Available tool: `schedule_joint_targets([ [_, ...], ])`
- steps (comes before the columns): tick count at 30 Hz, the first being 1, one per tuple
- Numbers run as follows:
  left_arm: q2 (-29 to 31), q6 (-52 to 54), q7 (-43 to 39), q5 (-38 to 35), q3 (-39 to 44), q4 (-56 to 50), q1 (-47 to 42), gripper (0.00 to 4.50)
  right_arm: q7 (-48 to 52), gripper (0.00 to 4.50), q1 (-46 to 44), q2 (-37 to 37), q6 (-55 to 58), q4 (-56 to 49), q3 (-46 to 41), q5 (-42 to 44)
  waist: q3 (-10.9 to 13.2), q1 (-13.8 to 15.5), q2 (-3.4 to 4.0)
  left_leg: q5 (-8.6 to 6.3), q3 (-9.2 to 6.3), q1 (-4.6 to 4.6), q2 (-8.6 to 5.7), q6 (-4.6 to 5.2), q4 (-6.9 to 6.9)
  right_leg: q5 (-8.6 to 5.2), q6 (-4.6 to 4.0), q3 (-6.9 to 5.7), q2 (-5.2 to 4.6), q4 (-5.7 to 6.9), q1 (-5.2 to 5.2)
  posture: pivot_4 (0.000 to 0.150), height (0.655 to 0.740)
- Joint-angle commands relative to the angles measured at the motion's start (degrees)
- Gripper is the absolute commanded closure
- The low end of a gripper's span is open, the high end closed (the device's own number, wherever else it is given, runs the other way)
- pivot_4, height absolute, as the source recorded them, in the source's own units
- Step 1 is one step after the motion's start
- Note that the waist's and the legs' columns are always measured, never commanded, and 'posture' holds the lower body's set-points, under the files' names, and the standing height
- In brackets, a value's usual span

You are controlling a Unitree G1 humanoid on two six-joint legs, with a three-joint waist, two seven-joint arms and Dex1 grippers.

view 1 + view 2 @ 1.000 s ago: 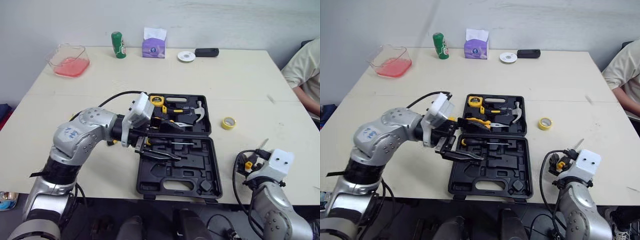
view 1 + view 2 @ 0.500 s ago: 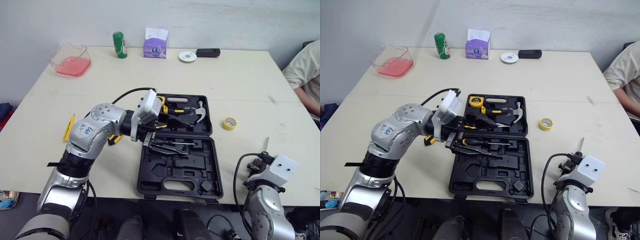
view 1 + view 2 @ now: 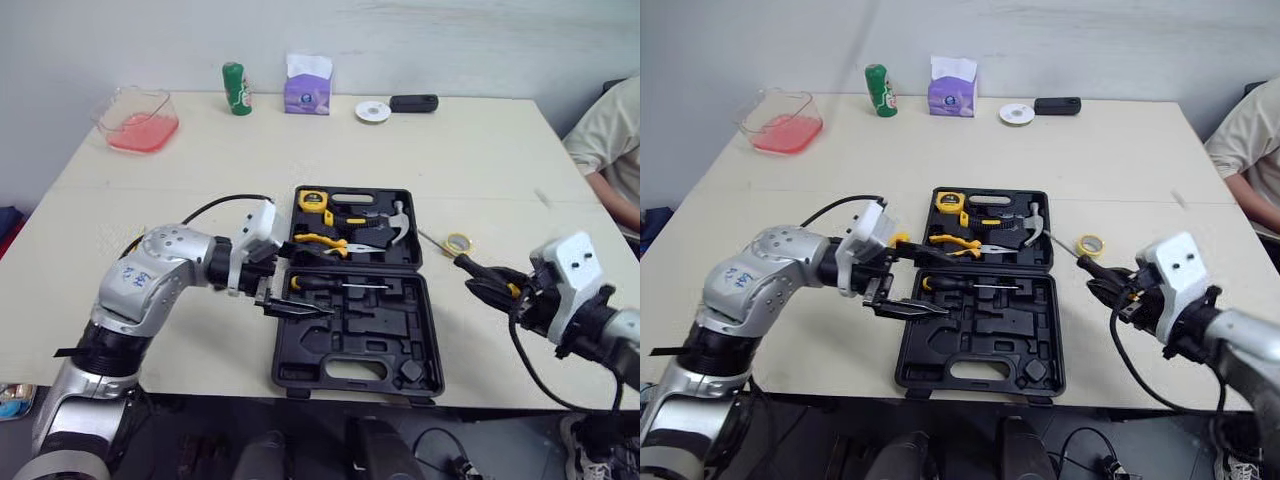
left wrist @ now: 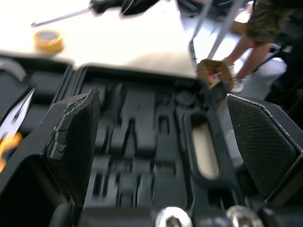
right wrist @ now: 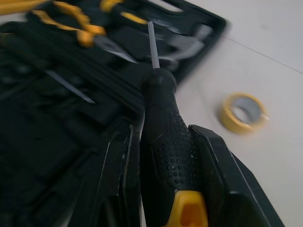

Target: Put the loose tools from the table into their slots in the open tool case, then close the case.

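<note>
Left gripper [image 3: 290, 284]: fingers spread apart, over tool case [image 3: 352, 340] left edge. Right gripper [image 3: 485, 278]: clamped on black-handled screwdriver [image 5: 160, 127], right of case, shaft pointing toward case.

The left tool [image 3: 300, 285] is held at the end of an inward-bent arm, fingers spread wide. The right tool [image 3: 485, 278] is clamped around a screwdriver [image 5: 161, 118], arm reached forward.

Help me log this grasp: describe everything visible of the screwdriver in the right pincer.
The screwdriver has a black, dimpled, rubbery-looking handle with a yellow butt and a thin bare-metal shaft. The right pincer clamps the handle between both fingers. Its shaft points toward the open tool case, beside the yellow tape roll.
</note>
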Motion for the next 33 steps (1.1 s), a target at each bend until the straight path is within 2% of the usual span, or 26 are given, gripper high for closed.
schedule_joint_targets([
  [1, 5.05, -1.57, -2.29, 1.07, 3.54, -1.04, 1.95, 0.00, 12.14, 3.39, -8.54, -5.26, -1.97, 2.51, 9.88, 0.73, 0.12, -0.05, -0.10, -0.01, -0.01, -0.02, 0.00, 0.02, 0.02, 0.00, 0.00, -0.03, -0.03, -0.02, 0.01, 0.150, 0.7400],
  [4, 9.45, -6.57, -5.28, 5.05, 2.52, 0.52, 4.13, 0.00, 18.60, 3.39, -21.83, -4.68, -3.34, 8.13, 24.06, -4.34, 0.40, -0.51, -0.12, -0.03, 0.08, -0.05, -0.02, 0.06, 0.17, 0.03, 0.04, -0.02, -0.17, -0.03, -0.02, 0.150, 0.7400],
  [6, 9.97, -8.71, -5.89, 6.88, 1.73, 1.60, 4.35, 0.00, 20.34, 3.39, -26.01, -3.71, -5.38, 11.04, 30.15, -8.71, 0.46, 0.06, -0.13, -0.03, 0.07, -0.06, -0.06, 0.05, 0.16, 0.03, 0.04, -0.04, -0.25, -0.04, -0.04, 0.150, 0.7400],
  [9, 9.05, -10.12, -5.64, 8.20, 1.23, 2.20, 4.42, 0.00, 20.55, 3.39, -30.46, -1.21, -6.31, 14.89, 35.05, -12.65, 0.47, 1.05, -0.11, 0.08, -0.07, -0.47, -0.06, -0.16, 0.25, 0.01, 0.00, -0.20, -0.31, -0.08, -0.29, 0.150, 0.7400],
  [13, 6.83, -10.41, -4.13, 8.97, 0.88, 1.90, 3.96, 0.00, 21.80, 3.39, -33.51, 0.41, -7.38, 17.95, 38.84, -16.92, 0.49, 1.45, -0.09, 0.04, -0.03, -1.88, -0.07, -0.12, 1.03, 0.12, 0.18, -0.22, -0.33, 0.38, -1.45, 0.150, 0.7400],
  [20, 5.29, -9.75, -3.85, 8.49, 1.03, 1.13, 3.35, 0.00, 25.00, 3.39, -33.24, -0.05, -9.63, 19.07, 39.42, -20.27, 0.49, 1.37, -0.09, -0.13, 0.03, -2.11, -0.10, 0.20, 1.73, 0.20, 0.31, -0.21, -0.33, 0.43, -1.49, 0.150, 0.7400],
  [33, 3.74, -8.66, -4.28, 7.60, 0.50, -0.37, 1.54, 0.00, 25.06, 3.39, -28.07, -1.45, -10.26, 20.01, 35.62, -21.48, 0.49, 1.37, -0.09, -0.17, 0.00, -1.81, -0.09, 0.26, 1.78, 0.21, 0.33, -0.21, -0.33, 0.45, -1.14, 0.150, 0.7400],
])
